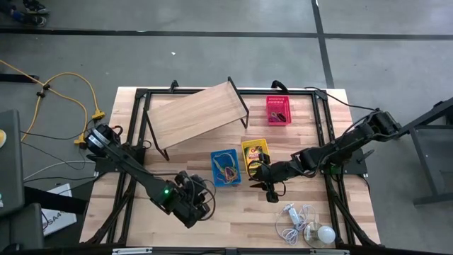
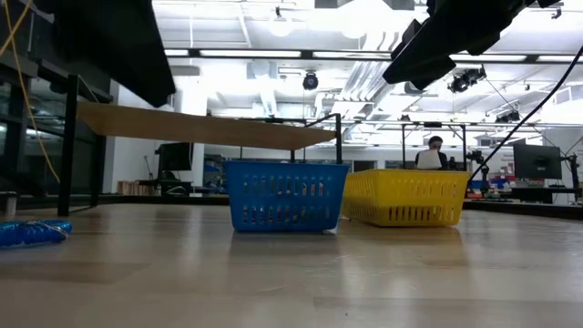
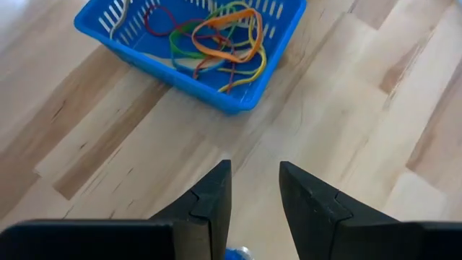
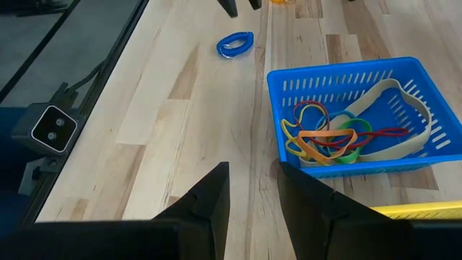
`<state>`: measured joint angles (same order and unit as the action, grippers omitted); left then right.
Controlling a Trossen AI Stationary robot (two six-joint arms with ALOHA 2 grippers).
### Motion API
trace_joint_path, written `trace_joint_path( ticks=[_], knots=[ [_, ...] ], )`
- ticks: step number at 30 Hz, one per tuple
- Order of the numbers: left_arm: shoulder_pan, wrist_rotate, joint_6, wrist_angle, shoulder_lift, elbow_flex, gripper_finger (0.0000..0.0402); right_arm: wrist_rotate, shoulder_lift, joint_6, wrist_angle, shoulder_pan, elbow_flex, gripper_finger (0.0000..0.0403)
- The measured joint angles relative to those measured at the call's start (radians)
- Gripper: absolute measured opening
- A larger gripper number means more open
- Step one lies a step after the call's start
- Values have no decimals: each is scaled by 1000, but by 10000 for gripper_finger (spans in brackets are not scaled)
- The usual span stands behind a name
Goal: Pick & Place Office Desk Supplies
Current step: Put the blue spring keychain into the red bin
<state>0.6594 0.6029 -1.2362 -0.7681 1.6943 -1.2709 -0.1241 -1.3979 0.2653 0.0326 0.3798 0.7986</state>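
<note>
A blue basket [image 1: 226, 168] with several coloured rubber bands [image 3: 216, 40] stands mid-table on its base, and a yellow basket [image 1: 255, 154] stands beside it. A blue spiral coil wristband lies flat on the wood near the table's front, also in the low view [image 2: 32, 233]. My left gripper [image 3: 255, 180] hangs part open well above the table, tilted down toward the blue basket, with nothing between its fingers. My right gripper [image 4: 253, 191] is part open over the table on the blue basket's near right side, below the yellow basket, and holds nothing.
A red basket [image 1: 277, 110] with a dark item sits at the far right. A light wooden board [image 1: 195, 113] on black legs stands at the far left-centre. A white bulb [image 1: 325, 234] with its thin cord [image 1: 294, 221] lies at the near right.
</note>
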Motion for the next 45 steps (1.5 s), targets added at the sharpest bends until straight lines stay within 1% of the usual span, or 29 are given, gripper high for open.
trace_joint_path(
  ticks=[2,6,8,12,18,22,26,31,36,38,41,45],
  knots=[
    [0,-21,14,-10,-21,0,113,0,0,0,0,0,0,105],
    [0,-25,36,-15,-62,27,113,0,0,0,-3,0,0,105],
    [1,-33,21,26,-73,67,113,0,0,0,-4,0,0,105],
    [13,-56,0,163,-86,150,113,0,0,0,-7,0,0,105],
    [31,-133,-2,156,-108,197,113,0,0,0,-7,0,0,105],
    [17,-193,39,153,-148,236,113,0,0,0,-11,0,0,105],
    [-21,-248,91,152,-200,282,113,0,0,0,-11,0,0,105],
    [-64,-298,238,154,-213,288,113,0,0,0,-15,0,0,105],
    [-122,-353,338,153,-235,292,113,0,0,0,-15,0,0,105],
    [-138,-354,370,152,-252,300,113,0,0,0,-15,0,0,105],
    [-142,-354,380,157,-280,335,113,0,0,0,-16,0,0,105],
    [-135,-360,344,232,-325,425,113,0,0,0,-16,0,0,105]
  ],
)
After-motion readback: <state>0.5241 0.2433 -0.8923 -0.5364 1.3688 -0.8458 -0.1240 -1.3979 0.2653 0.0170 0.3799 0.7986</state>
